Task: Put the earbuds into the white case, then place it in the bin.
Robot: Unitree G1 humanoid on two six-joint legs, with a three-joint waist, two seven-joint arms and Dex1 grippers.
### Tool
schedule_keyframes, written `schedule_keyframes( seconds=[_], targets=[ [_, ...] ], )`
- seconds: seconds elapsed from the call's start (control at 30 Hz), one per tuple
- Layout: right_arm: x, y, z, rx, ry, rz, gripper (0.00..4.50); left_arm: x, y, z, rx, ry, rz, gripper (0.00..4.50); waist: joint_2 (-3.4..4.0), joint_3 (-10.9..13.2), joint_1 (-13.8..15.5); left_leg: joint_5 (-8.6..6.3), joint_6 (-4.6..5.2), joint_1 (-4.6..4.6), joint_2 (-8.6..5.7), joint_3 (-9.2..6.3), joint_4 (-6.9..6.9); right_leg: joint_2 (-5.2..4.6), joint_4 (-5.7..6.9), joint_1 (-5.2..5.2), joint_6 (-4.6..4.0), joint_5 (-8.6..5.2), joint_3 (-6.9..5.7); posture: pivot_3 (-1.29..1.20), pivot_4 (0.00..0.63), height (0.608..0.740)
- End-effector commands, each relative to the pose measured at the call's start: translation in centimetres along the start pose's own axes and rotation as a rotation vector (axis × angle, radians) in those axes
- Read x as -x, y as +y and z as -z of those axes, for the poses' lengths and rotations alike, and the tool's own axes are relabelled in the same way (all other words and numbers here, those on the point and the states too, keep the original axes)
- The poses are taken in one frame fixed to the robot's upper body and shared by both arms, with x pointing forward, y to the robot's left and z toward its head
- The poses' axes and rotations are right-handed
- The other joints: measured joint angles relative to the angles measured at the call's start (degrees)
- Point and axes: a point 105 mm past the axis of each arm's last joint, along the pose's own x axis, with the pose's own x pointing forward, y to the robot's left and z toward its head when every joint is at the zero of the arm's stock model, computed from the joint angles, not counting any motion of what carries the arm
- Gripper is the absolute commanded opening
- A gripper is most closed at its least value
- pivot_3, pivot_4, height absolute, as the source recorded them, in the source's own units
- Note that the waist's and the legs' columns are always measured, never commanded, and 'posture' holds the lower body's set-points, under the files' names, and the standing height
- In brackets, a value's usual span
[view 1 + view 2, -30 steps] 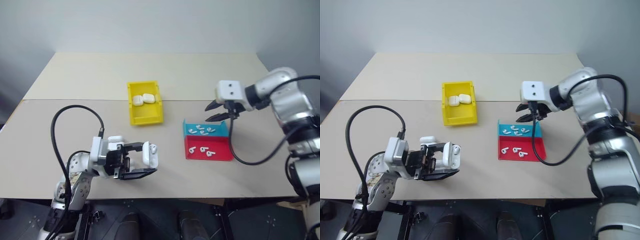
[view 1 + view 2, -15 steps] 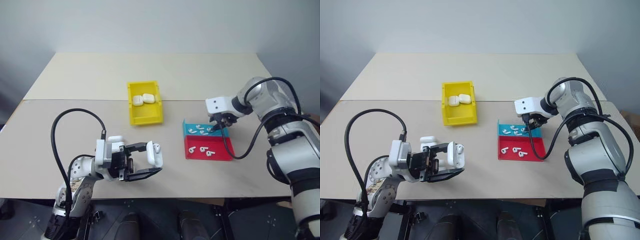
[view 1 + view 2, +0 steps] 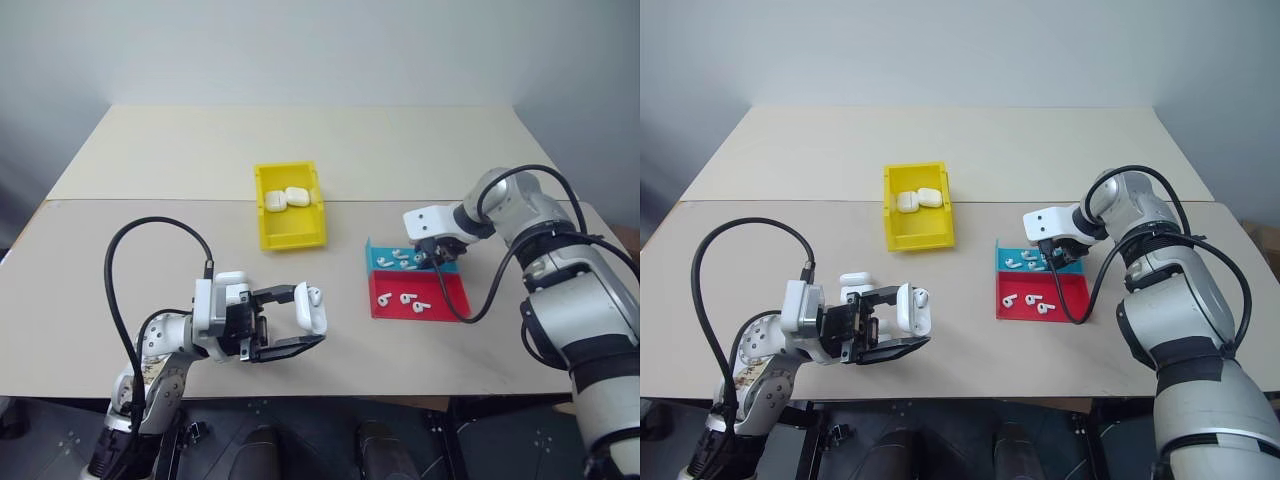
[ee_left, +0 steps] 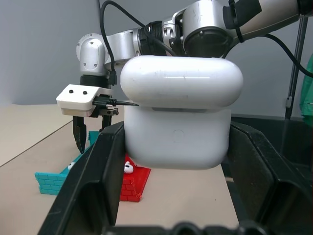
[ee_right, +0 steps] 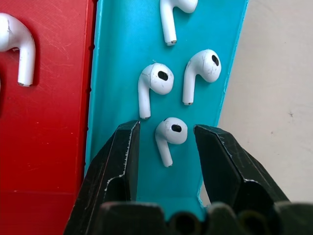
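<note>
Right hand [image 5: 166,134]: its fingers straddle one earbud [image 5: 168,134] in the teal compartment; two more earbuds lie just past it at 12 o'clock.
Tray [image 3: 445,298]: its low walls ring the right hand.
Bin [image 3: 292,229]: upright walls, two cases inside.
Left hand [image 3: 300,325]: blocked by the white case [image 3: 308,309] between its fingers.
Surface [image 3: 150,160]: bare toward 12 o'clock, beyond bin.

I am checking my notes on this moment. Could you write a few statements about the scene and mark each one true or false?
1. The left gripper holds a white case. True.
2. The yellow bin is empty. False: two white cases lie in it.
3. The right gripper is shut on an earbud. False: its open fingers straddle an earbud lying in the tray's teal half.
4. Earbuds lie in the red half too. True.
</note>
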Motion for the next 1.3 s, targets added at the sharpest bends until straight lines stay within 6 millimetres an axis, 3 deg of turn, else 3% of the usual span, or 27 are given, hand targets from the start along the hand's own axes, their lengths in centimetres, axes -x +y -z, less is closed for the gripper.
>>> schedule_keyframes(
  seconds=[0.03,0.93,1.03,1.3],
  targets=[
    [0.98,-1.05,-0.18,0.014,0.005,0.059,2.19,-0.37,-0.22,-0.97,-0.050,-0.023,0.020,2.80,0.00,0.0,0.0,0.00,0.00,0.00,0.00,0.00,0.00,0.00,0.00,0.00,0.00,0.00,0.00,0.00,0.150,0.740],
    [0.50,-0.94,-0.08,0.022,0.005,0.063,2.19,-0.55,0.12,-0.58,-0.058,0.002,-0.002,2.80,0.01,0.0,0.0,0.00,0.00,0.02,0.00,0.00,0.00,0.00,0.02,0.01,0.00,0.00,0.01,0.00,0.150,0.740],
    [0.48,-0.77,-0.04,0.032,0.005,0.052,1.64,-0.61,0.11,-0.59,-0.057,0.001,-0.002,2.80,0.01,0.0,0.0,0.00,0.00,0.01,0.00,0.00,0.00,0.00,0.02,0.01,0.00,0.00,0.01,0.00,0.150,0.740],
    [0.50,-0.74,0.07,0.019,0.003,0.053,1.64,-0.70,0.14,-0.51,-0.056,0.008,-0.002,2.80,0.01,0.0,0.0,0.00,0.00,0.01,0.00,0.00,0.00,0.00,0.02,0.01,0.00,0.00,0.01,0.00,0.150,0.740]
  ],
)
